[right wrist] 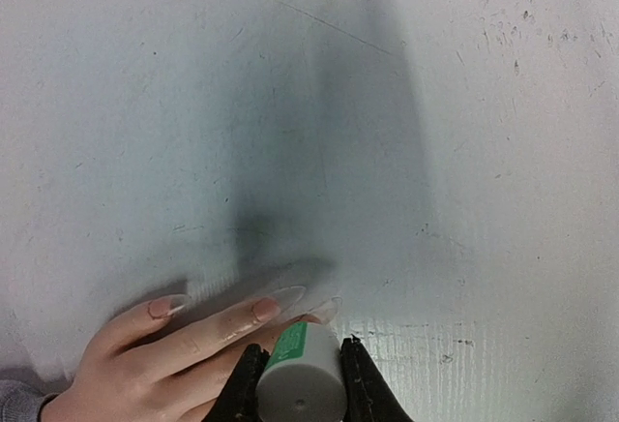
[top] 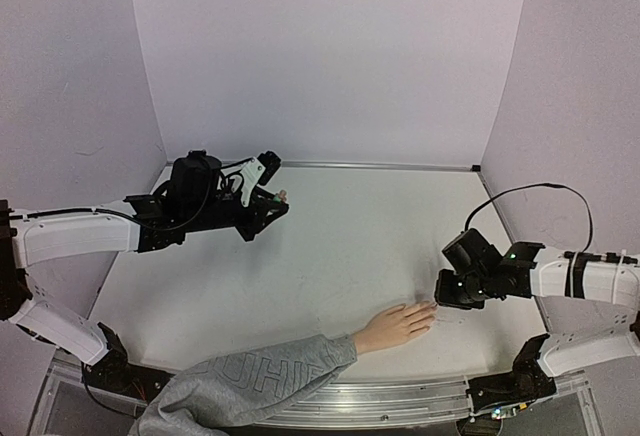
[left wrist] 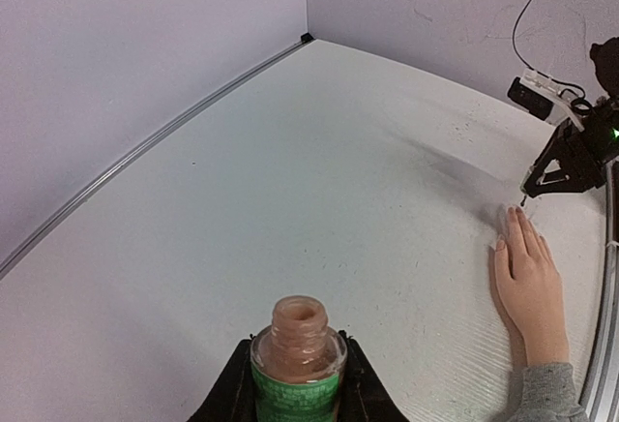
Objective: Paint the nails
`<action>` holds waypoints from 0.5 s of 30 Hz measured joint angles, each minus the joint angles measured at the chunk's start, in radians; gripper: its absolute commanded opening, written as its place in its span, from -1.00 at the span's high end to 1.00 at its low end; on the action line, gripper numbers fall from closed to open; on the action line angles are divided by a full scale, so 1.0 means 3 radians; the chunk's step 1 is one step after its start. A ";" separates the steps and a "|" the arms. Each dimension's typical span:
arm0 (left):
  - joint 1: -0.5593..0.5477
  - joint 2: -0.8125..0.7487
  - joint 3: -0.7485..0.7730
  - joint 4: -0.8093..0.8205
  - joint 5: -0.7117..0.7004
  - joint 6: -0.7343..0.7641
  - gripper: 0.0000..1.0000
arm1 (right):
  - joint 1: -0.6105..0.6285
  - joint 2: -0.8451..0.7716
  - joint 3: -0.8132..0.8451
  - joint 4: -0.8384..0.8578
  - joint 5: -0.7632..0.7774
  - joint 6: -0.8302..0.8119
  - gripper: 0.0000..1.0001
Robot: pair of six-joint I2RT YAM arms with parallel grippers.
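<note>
Nails [right wrist: 278,298], long, hard and slick on the mannequin hand [top: 395,326] lying near right, need light strokes, not gripping; right gripper [right wrist: 302,349] clamps the brush cap [right wrist: 300,393] just beside them, left gripper [left wrist: 295,383] the open bottle [left wrist: 298,345].

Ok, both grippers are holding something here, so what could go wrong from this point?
The left gripper holds the bottle uncapped; a tilt could spill polish on the table.
The right gripper holds the brush cap at the fingertips of the mannequin hand, with the brush itself hidden from its wrist view; the nails are narrow, so polish may land on skin.
Nothing visibly pins the hand, so a push could shift it.
</note>
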 measured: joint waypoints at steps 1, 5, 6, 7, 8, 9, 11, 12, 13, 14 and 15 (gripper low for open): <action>0.0000 0.0000 0.0001 0.0000 0.0000 0.0000 1.00 | 0.0000 0.0008 0.0000 0.0011 -0.0001 -0.0006 1.00; 0.0000 0.0000 0.0001 0.0000 0.0000 0.0000 1.00 | 0.0000 0.0034 -0.0001 0.0050 -0.0003 -0.0027 1.00; 0.0000 0.0000 0.0001 0.0000 0.0000 0.0000 1.00 | 0.0000 0.0039 -0.0001 0.0058 -0.0001 -0.0028 1.00; 0.0000 0.0000 0.0000 0.0000 0.0000 0.0000 1.00 | 0.0000 0.0053 -0.0001 0.0070 -0.0003 -0.0028 1.00; 0.0000 0.0000 0.0000 0.0000 0.0000 0.0000 1.00 | 0.0000 0.0069 -0.0001 0.0076 -0.0003 -0.0028 1.00; 0.0000 0.0000 0.0000 0.0000 0.0000 0.0000 1.00 | 0.0000 0.0089 -0.0001 0.0081 -0.0004 -0.0027 1.00; 0.0000 0.0000 0.0000 0.0000 0.0000 0.0000 1.00 | 0.0000 0.0120 -0.0008 0.0085 -0.0005 -0.0028 1.00; 0.0000 -0.0001 0.0000 0.0000 0.0000 0.0001 1.00 | 0.0000 0.0126 -0.0014 0.0086 -0.0006 -0.0027 1.00; 0.0000 -0.0001 0.0000 0.0000 0.0000 0.0001 1.00 | 0.0000 0.0131 -0.0019 0.0086 -0.0009 -0.0027 1.00; 0.0000 -0.0001 0.0000 0.0000 0.0000 0.0001 1.00 | 0.0000 0.0137 -0.0020 0.0084 -0.0011 -0.0024 1.00; 0.0000 -0.0001 0.0000 0.0000 0.0000 0.0001 1.00 | 0.0000 0.0140 -0.0023 0.0084 -0.0013 -0.0023 1.00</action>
